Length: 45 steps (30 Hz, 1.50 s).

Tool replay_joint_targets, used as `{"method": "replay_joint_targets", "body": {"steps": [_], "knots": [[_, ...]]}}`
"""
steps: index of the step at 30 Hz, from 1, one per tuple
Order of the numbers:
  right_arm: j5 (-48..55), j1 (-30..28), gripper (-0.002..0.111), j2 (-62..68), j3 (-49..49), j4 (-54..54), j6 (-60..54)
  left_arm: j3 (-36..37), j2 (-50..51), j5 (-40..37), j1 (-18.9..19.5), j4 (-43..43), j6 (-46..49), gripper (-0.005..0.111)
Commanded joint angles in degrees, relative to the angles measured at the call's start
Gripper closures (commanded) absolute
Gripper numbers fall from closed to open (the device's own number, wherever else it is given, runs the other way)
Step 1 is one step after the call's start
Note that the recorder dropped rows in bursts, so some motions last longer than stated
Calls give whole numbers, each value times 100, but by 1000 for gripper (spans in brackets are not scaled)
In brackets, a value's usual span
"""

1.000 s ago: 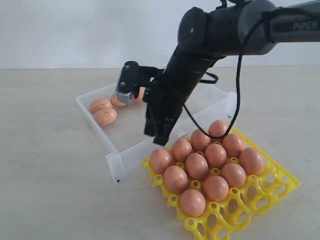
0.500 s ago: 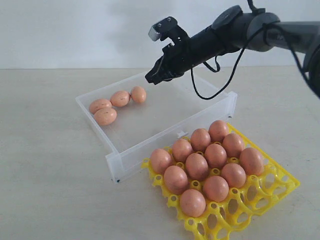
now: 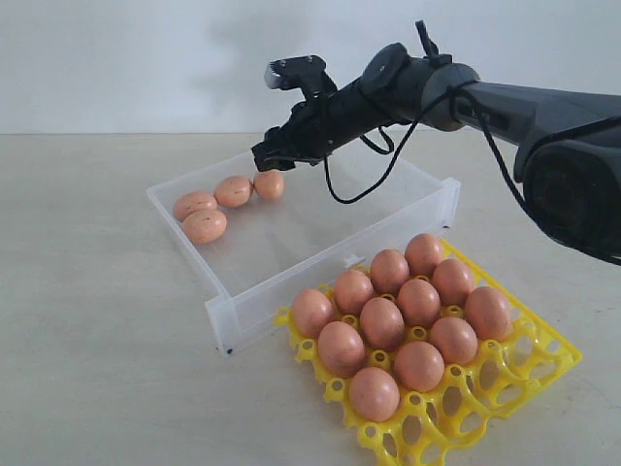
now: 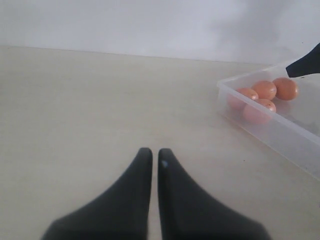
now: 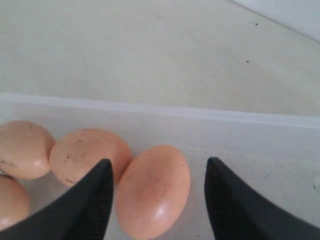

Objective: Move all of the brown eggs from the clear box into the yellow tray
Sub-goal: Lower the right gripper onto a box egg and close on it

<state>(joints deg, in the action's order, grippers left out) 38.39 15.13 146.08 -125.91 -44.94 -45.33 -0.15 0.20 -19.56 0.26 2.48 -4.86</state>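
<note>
Right jaws: spread wide and lowered over the far left corner of the box, one finger (image 5: 85,205) on each side of a single egg; that finger is just beside the shell, the other stands clear of it, and nothing is gripped.
Left jaws: drawn together to a thin slit, holding nothing, above bare worktop (image 3: 97,340) and well apart from the box.
Right arm (image 3: 485,97): dark, stretched in from the right across the box, with a black cable (image 3: 359,184) looping beneath it.
Clear box (image 3: 272,291): translucent and shallow, set at an angle on the worktop, its floor mostly bare.
Yellow tray (image 3: 568,357): just beside the near long wall of the box, toward the right; open cups show along its near right edge.
Brown eggs in the tray (image 3: 381,322): twelve, seated in three rows of four.
Brown eggs in the box (image 3: 205,226): four, clustered in the far left corner, some touching each other.
Egg between the jaws (image 5: 152,190): the one of the four nearest the arm, lying on the box floor and touching its speckled neighbour (image 5: 90,155).
</note>
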Motion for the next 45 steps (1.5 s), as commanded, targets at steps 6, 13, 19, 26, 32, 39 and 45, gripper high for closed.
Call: {"method": "replay_joint_targets", "body": {"steps": [6,13,19,26,32,39,45], "knots": [[-124,7,58,237,-45,486,145,15,-20,23,17,-15,-6,103],[-261,7,104,253,-45,520,134,15,-20,23,17,-15,-6,103],[-29,7,108,242,-45,529,114,15,-20,23,17,-15,-6,103],[260,7,108,60,-45,543,137,15,-20,23,17,-15,-6,103],[606,-80,108,-85,52,543,375,15,-20,23,17,-15,-6,103],[769,-250,109,-470,643,649,279,15,-20,23,17,-15,-6,103],[1655,-292,109,-479,694,1103,-122,15,-20,23,17,-15,-6,103]]}}
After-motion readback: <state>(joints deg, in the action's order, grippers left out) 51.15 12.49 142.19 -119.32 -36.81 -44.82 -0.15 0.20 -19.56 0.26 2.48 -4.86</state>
